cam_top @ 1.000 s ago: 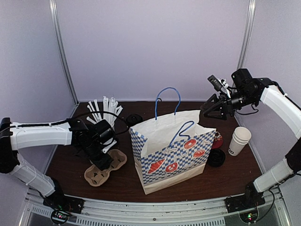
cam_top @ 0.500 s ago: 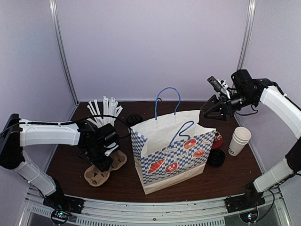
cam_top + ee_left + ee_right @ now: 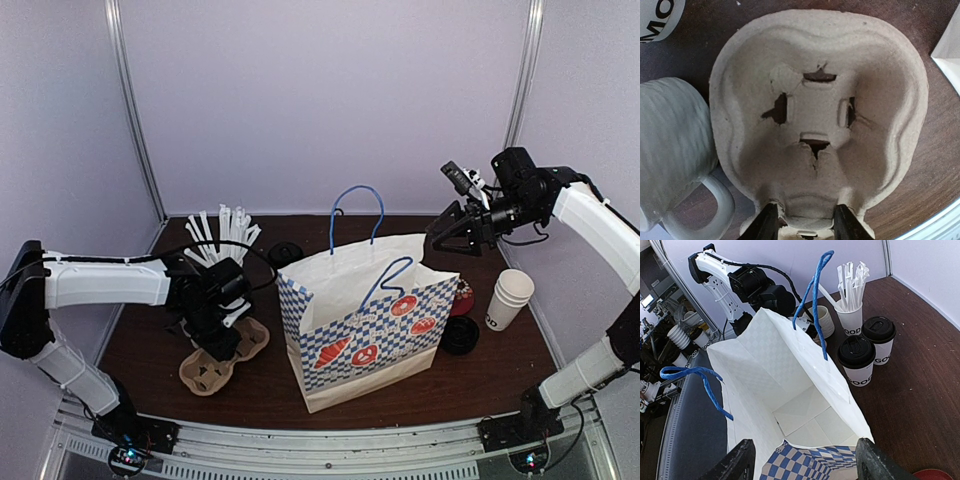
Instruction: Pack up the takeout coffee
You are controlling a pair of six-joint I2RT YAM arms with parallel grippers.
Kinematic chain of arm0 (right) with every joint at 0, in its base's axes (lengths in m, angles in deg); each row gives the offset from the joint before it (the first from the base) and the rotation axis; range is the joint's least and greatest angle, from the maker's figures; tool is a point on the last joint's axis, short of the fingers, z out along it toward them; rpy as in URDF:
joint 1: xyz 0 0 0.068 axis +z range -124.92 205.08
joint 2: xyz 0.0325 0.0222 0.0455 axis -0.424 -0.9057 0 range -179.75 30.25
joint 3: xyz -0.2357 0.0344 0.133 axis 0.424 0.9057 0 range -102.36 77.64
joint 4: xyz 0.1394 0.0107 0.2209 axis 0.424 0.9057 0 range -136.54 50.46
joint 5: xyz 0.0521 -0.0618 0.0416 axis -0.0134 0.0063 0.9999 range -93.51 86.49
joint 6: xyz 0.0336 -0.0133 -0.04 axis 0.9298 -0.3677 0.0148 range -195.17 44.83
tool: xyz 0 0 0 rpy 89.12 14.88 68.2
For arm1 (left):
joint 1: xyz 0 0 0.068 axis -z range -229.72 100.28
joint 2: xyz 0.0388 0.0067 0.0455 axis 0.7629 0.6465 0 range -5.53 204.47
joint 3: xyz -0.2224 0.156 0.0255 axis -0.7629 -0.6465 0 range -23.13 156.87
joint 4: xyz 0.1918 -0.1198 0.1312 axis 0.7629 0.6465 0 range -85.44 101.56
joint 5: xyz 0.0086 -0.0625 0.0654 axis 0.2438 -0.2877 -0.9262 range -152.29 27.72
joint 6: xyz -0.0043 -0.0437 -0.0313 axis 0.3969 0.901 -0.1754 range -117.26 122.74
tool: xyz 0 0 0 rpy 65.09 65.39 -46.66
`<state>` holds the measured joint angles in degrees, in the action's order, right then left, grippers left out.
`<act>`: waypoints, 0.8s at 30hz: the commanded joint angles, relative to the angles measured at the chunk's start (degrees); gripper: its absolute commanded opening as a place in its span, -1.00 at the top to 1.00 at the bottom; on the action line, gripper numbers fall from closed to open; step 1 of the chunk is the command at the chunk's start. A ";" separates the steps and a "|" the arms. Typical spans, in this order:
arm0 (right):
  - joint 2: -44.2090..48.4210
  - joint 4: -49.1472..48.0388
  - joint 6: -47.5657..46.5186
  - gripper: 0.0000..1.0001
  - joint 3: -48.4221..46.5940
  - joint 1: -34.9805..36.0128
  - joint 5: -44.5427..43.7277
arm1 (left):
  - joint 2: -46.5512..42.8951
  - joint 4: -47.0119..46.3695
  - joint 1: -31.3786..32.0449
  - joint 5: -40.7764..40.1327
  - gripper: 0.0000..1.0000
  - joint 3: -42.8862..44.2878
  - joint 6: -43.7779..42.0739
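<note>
Two takeout coffees (image 3: pixel 856 360) (image 3: pixel 879 337), white cups with black lids, stand behind the bag; from above only one black lid (image 3: pixel 285 253) peeks out. The checkered paper bag (image 3: pixel 365 320) stands open mid-table, its inside (image 3: pixel 810 410) empty. My left gripper (image 3: pixel 805 227) (image 3: pixel 213 330) is closing around the narrow middle of the brown pulp cup carrier (image 3: pixel 820 100) (image 3: pixel 225 357), one finger on each side of it. My right gripper (image 3: pixel 802 465) (image 3: pixel 450 235) hovers open above the bag's right side, holding nothing.
A cream mug (image 3: pixel 670 145) sits close to the carrier's left. A cup of white straws (image 3: pixel 225 240) (image 3: pixel 850 315) stands behind it. At the right are stacked white cups (image 3: pixel 510 298), a loose black lid (image 3: pixel 460 335) and a red lid (image 3: pixel 462 297).
The left gripper's jaws have narrowed around the carrier's middle, and that arm shifted slightly down. The right arm has not moved.
</note>
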<state>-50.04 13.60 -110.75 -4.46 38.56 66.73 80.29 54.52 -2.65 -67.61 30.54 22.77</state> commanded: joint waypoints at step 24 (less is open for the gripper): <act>0.67 -1.41 0.83 -0.44 0.85 -0.36 0.42 | -3.87 2.85 -1.54 2.79 0.41 2.71 1.71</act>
<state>-50.04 13.14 -110.53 -4.16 38.56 66.71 79.83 55.04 -3.87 -65.64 30.15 23.56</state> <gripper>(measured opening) 0.720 0.304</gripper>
